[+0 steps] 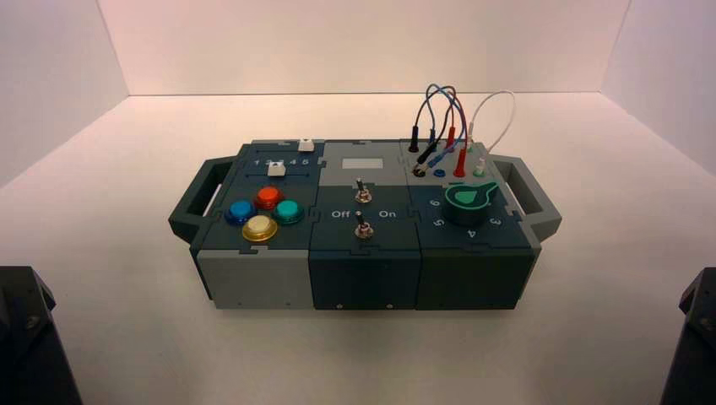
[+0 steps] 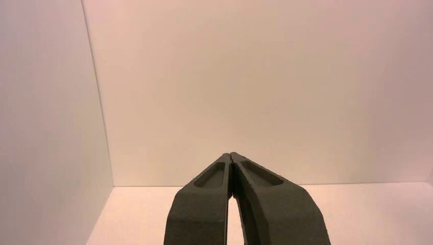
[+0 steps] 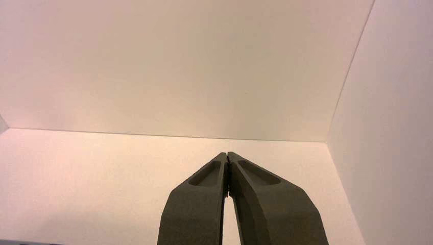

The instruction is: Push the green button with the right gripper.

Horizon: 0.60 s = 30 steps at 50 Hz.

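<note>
The green button (image 1: 289, 211) is a small teal-green dome on the box's left panel, beside the red button (image 1: 268, 197), the blue button (image 1: 241, 211) and the yellow button (image 1: 259, 228). My right gripper (image 3: 226, 153) is shut and empty, parked far from the box, and faces the bare floor and white walls. My left gripper (image 2: 231, 154) is shut and empty too, parked and facing a wall corner. Neither gripper shows in the high view; only the black arm bases (image 1: 29, 337) sit at its lower corners. The box is out of the left wrist view; only a sliver of it shows at the lower left corner of the right one.
The box (image 1: 363, 270) stands mid-floor with a handle (image 1: 196, 196) at each end. It bears two white sliders (image 1: 274, 170), two toggle switches (image 1: 363, 196) lettered Off and On, a dark knob with a green pointer (image 1: 467, 201) and looped wires (image 1: 447, 118). White walls enclose the space.
</note>
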### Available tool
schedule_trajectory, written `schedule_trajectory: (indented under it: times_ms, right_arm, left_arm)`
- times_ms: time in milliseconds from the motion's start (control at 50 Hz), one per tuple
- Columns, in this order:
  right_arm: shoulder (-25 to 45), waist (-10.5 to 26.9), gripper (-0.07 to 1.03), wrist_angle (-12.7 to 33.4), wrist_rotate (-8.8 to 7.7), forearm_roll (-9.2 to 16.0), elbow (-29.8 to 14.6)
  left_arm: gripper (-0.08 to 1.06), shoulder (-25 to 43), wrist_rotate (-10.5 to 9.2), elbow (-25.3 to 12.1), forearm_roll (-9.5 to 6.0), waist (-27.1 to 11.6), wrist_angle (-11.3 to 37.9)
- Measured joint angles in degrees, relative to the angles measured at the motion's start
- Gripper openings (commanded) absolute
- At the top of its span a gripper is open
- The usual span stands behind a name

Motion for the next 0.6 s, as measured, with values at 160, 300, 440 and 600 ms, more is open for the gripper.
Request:
schedule_trajectory:
  times_ms: [160, 300, 440, 600]
  right_arm:
    - [-0.09, 0.00, -0.03, 0.09, 0.00, 0.09, 0.00]
    - [-0.44, -0.09, -0.03, 0.18, 0.00, 0.09, 0.00]
    - [-0.53, -0.09, -0.03, 0.18, 0.00, 0.00, 0.00]
    - [-0.53, -0.09, -0.03, 0.18, 0.00, 0.00, 0.00]
  left_arm:
    - [-0.03, 0.00, 0.00, 0.09, 0.09, 0.00, 0.00]
    - [-0.03, -0.09, 0.00, 0.18, 0.00, 0.00, 0.09]
    - [-0.03, 0.09, 0.09, 0.26, 0.00, 0.00, 0.00]
    - [-0.03, 0.18, 0.09, 0.26, 0.09, 0.00, 0.09]
